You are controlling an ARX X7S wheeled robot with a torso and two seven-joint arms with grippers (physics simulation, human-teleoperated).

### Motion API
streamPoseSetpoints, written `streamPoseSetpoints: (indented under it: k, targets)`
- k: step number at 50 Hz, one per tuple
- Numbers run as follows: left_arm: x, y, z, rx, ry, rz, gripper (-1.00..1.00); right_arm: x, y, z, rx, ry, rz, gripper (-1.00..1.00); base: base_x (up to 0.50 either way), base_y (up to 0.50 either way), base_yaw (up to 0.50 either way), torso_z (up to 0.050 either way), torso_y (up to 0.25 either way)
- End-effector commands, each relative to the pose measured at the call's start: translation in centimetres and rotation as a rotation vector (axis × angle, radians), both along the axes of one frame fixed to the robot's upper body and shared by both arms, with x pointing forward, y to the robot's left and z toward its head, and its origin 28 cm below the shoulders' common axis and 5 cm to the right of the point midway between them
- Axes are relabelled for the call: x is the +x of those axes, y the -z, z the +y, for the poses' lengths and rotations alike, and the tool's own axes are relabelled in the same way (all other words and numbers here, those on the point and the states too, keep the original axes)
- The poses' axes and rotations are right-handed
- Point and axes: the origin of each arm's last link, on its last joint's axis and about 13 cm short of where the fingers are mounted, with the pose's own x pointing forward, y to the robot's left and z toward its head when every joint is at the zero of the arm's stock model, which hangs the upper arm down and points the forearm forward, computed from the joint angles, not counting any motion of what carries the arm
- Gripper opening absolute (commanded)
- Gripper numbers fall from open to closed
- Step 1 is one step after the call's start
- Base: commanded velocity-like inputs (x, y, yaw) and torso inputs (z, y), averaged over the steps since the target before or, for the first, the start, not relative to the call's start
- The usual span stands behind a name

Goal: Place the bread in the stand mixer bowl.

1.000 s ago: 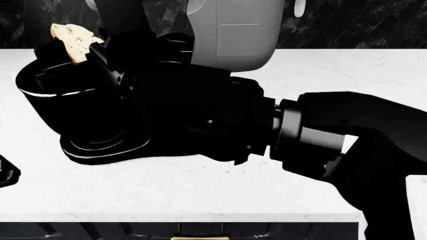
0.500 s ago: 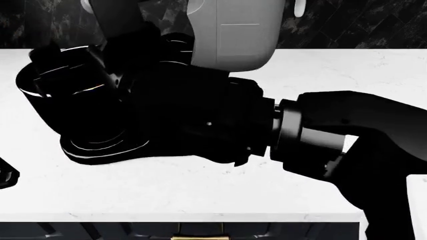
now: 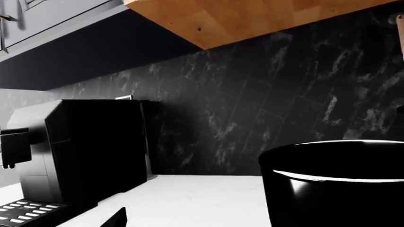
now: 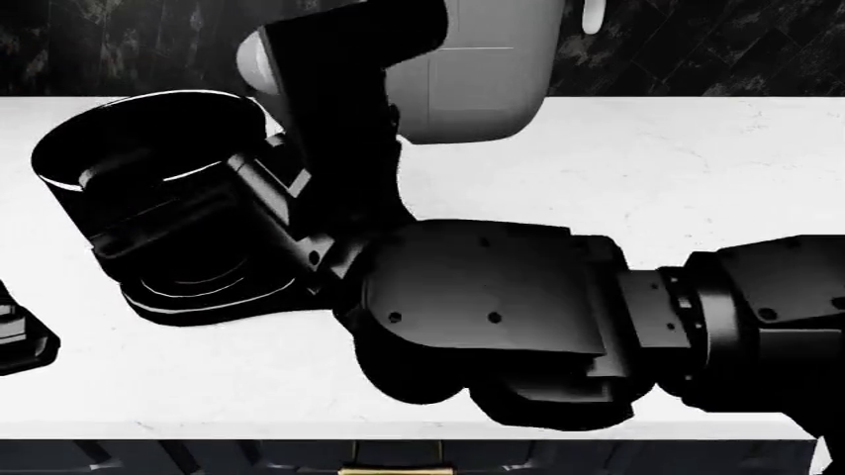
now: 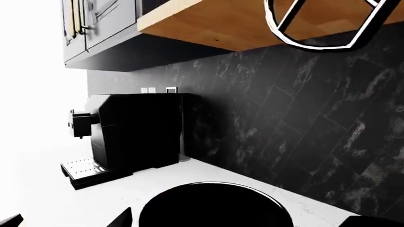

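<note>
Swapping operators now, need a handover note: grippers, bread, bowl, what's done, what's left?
Right gripper: looks open and empty, near the stand mixer bowl.
Left gripper: at the head view's left edge, state unclear.
Bread: not visible in any view; bowl interior too dark to check.
Done: unconfirmed.
Left: verify the bread is in the bowl, then retract the right arm.

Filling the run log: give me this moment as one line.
bread: not in view | stand mixer bowl: upright on counter | right gripper: open, near bowl
</note>
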Motion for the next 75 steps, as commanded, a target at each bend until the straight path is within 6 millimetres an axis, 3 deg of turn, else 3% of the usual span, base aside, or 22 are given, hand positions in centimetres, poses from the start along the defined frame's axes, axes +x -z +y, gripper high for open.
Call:
streamPoseSetpoints:
  k: [1, 20, 36, 52, 65, 69, 73, 75]
  targets:
    - [0.2, 0.2, -0.4, 0.002, 0.012, 0.010, 1.00, -2.9, 1.0, -2.9, 0.051, 0.080, -0.108, 1.00, 0.00, 0.00, 0.00, 0.000, 0.000]
    - [0.9, 1.0, -2.5, 0.015, 0.151, -0.016, 1.00, -6.3, 4.1, -12.8, 0.209, 0.574, -0.474, 1.00, 0.00, 0.00, 0.00, 0.000, 0.000]
    - [0.8, 0.7, -4.9, 0.130, 0.220, -0.171, 1.00, -9.2, 3.7, -18.1, 0.149, 0.928, -0.584, 1.00, 0.00, 0.00, 0.00, 0.000, 0.000]
    - [0.2, 0.3, -5.7, 0.176, 0.261, -0.288, 1.00, -10.4, 3.2, -19.2, 0.218, 0.979, -0.635, 1.00, 0.00, 0.00, 0.00, 0.000, 0.000]
    - [-0.7, 0.2, -5.0, 0.177, 0.270, -0.347, 1.00, -11.2, 2.9, -20.0, 0.247, 0.986, -0.682, 1.00, 0.00, 0.00, 0.00, 0.000, 0.000]
    - [-2.2, 0.3, -6.2, 0.091, 0.443, -0.306, 1.00, -11.3, 2.9, -20.1, 0.254, 0.990, -0.686, 1.00, 0.00, 0.00, 0.00, 0.000, 0.000]
    - [-2.2, -1.7, -5.5, 0.217, 0.338, -0.336, 1.00, -11.4, 3.0, -20.1, 0.256, 0.984, -0.691, 1.00, 0.00, 0.00, 0.00, 0.000, 0.000]
    - [-2.3, -1.7, -5.6, 0.180, 0.266, -0.362, 1.00, -11.4, 2.9, -20.1, 0.260, 0.984, -0.692, 1.00, 0.00, 0.00, 0.00, 0.000, 0.000]
